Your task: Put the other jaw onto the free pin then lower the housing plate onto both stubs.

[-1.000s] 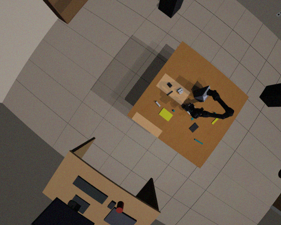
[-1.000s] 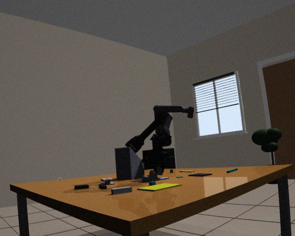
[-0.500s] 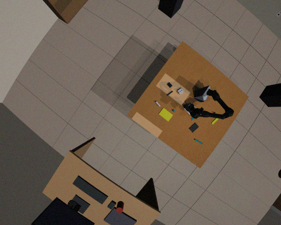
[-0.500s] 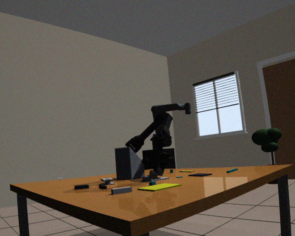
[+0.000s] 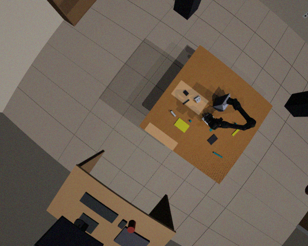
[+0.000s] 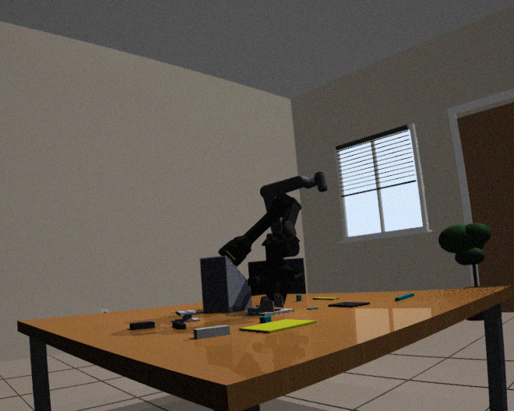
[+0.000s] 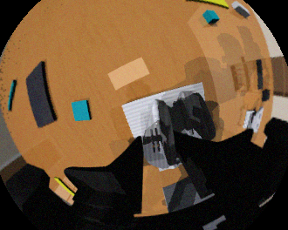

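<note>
My gripper (image 5: 206,117) (image 7: 154,136) is shut on a dark grey jaw (image 7: 166,131), low over the pale ribbed base (image 5: 205,121) (image 6: 285,310) (image 7: 133,118). The other dark jaw (image 6: 265,304) (image 7: 199,114) stands on the base, close beside the held one. The fingers and jaws hide the pins, and I cannot tell whether the held jaw touches its pin or whether teeth mesh. A pale piece with dark marks (image 5: 197,99) (image 7: 253,119), perhaps the housing plate, lies away from the base.
A big grey wedge-shaped block (image 5: 220,102) (image 6: 225,285) stands close beside the gripper. A yellow sheet (image 5: 181,125) (image 6: 277,325), a dark flat plate (image 5: 212,139) (image 7: 40,97), teal cubes and small bars lie around the base.
</note>
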Tool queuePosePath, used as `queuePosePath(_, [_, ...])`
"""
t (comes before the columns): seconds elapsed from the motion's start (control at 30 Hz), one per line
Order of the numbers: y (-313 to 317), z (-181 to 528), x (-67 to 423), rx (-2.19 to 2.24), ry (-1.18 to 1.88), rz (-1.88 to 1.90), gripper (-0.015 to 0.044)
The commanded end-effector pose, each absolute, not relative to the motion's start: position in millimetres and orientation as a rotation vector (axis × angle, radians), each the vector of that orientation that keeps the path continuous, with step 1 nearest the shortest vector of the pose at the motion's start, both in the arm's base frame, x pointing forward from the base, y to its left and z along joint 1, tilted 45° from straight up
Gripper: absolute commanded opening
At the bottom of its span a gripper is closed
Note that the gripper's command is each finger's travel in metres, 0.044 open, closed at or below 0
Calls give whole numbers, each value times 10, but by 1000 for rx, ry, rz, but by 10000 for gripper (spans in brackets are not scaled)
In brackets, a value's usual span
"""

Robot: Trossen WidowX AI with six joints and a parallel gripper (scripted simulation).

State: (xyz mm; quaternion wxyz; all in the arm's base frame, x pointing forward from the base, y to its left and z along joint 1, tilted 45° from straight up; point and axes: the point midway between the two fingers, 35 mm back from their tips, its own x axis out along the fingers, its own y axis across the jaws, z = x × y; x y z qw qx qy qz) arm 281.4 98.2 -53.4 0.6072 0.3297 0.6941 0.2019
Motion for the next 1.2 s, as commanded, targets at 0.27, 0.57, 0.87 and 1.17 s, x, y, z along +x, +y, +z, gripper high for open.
queuePosePath(0.27, [1005,-549,2811,770,1605,468,134])
queuePosePath(0.57, [1027,-570,2810,771,1605,467,134])
queuePosePath(0.87, [1049,-591,2808,772,1605,466,134])
queuePosePath(1.17, [1049,-591,2808,772,1605,466,134])
